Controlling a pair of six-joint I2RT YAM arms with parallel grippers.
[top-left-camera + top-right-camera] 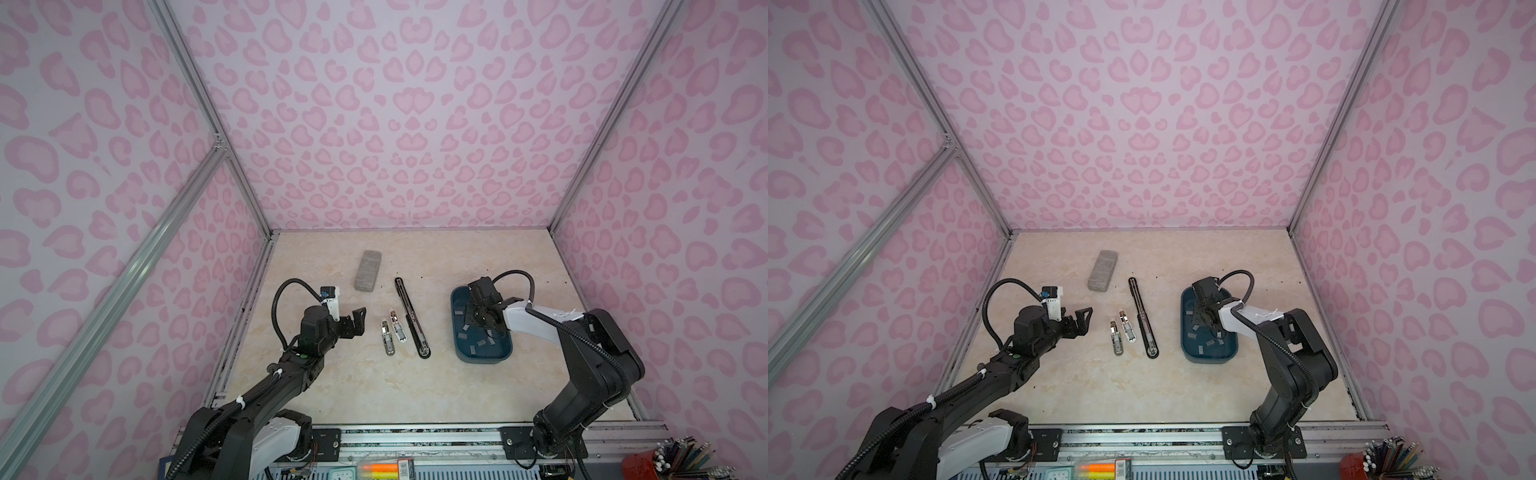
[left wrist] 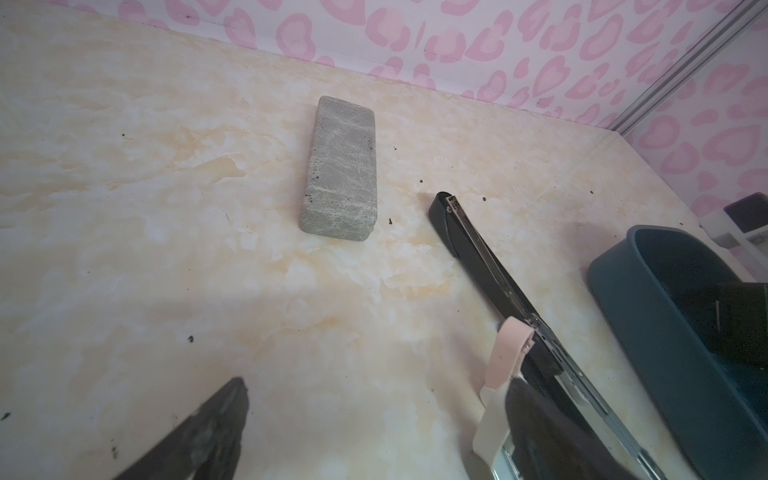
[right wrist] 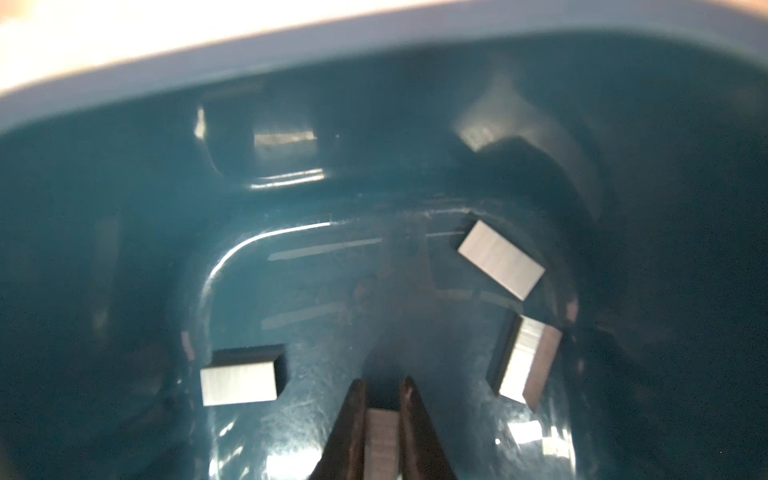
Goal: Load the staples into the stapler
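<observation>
Pink-patterned walls (image 1: pixel 374 124) close the cream marbled desk (image 1: pixel 374 395) on three sides, with metal rails (image 1: pixel 239 328) along its edges. At the left, the left pincer (image 1: pixel 356 322) hangs spread, holding nothing. A grey block (image 1: pixel 368 270) lies toward the back. Two small staplers (image 1: pixel 399 330) lie just beside the black stapler (image 1: pixel 411 318), which is opened flat mid-desk. Bare desk stretches from them to the front rail. At the right, the staples (image 3: pixel 500 259) lie scattered in a blue tray (image 1: pixel 482 360), where the right pincer (image 3: pixel 383 384) pinches one strip.
</observation>
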